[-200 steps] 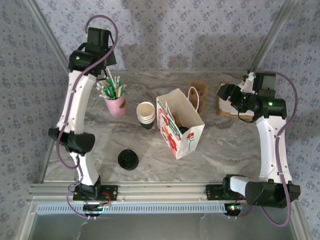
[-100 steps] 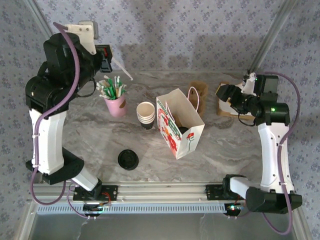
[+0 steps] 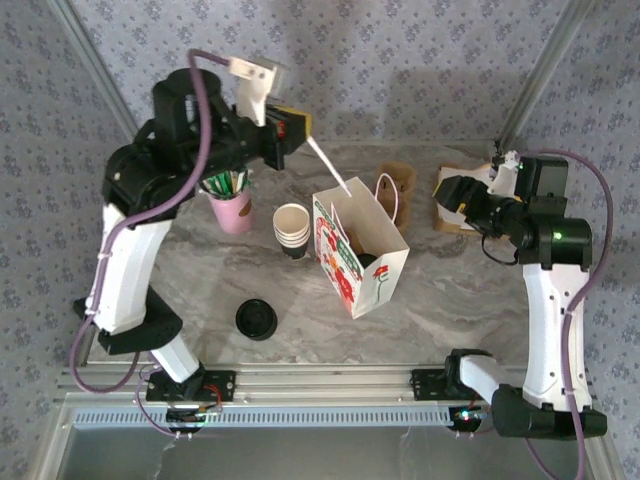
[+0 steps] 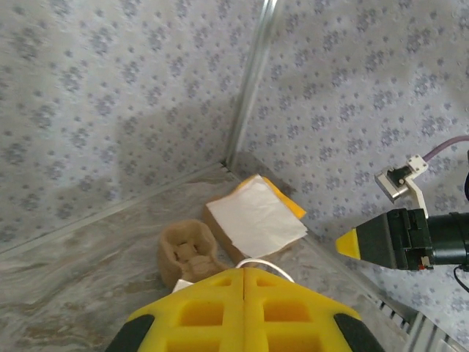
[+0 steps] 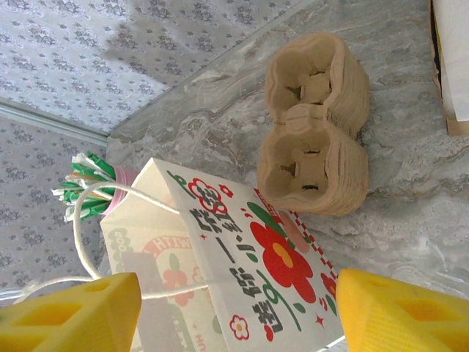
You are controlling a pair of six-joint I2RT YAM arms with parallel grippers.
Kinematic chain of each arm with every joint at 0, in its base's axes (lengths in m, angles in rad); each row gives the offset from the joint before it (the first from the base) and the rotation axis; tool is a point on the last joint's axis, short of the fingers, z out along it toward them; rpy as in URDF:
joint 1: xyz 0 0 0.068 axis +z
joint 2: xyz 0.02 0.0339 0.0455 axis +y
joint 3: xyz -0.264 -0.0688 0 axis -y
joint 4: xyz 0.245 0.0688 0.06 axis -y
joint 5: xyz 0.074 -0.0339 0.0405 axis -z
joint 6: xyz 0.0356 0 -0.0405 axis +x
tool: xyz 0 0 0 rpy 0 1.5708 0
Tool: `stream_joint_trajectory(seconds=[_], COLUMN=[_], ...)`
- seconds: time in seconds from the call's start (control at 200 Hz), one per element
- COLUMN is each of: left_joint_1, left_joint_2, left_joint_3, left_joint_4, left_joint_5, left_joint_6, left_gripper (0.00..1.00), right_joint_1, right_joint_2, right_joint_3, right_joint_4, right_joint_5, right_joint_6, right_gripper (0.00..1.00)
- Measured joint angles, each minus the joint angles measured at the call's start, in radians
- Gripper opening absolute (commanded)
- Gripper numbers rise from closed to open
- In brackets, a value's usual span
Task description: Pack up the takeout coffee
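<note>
On the bag [image 5: 183, 286], Chinese lettering [image 5: 220, 229]

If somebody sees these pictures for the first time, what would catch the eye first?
The white paper bag with red flowers stands open in the middle of the table. Above it, the left tool is shut on a thin white straw that slants down toward the bag's mouth. A black lid lies by itself on the table, nearer the left arm's base.
</note>
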Motion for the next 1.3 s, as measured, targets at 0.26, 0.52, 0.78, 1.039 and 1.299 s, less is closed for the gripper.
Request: stream_joint_trajectory(seconds=[0.26, 0.52, 0.78, 1.039, 1.299], left_joint_1=[-0.045, -0.056, -0.056, -0.056, -0.047], left_joint_2=[0.119, 0.173, 0.273, 0.312, 0.280], left_joint_3=[0.003, -0.075, -0.138, -0.156, -0.300], left_joint_4=[0.005, 0.008, 0.019, 0.035, 0.122], left_joint_5=[-0.013, -0.090, -0.111, -0.122, -0.129], left_joint_6=[0.035, 0.100, 0.114, 0.117, 0.124], left_gripper=[0.00, 0.00, 0.00, 0.21, 0.62], right_joint_1=[-0.016, -0.037, -0.128, -0.211, -0.296], right_joint_2=[-0.003, 0.007, 0.059, 0.092, 0.148], right_joint_3=[0.041, 0.087, 0.045, -0.077, -0.159], right_joint_4=[-0.055, -0.090, -0.095, -0.075, -0.011], right_joint_5=[0.001, 0.028, 0.071, 0.110, 0.110], right_joint_6=[-0.017, -0.043, -0.053, -0.048, -0.007], right_gripper=[0.72, 0.73, 0.77, 0.83, 0.84])
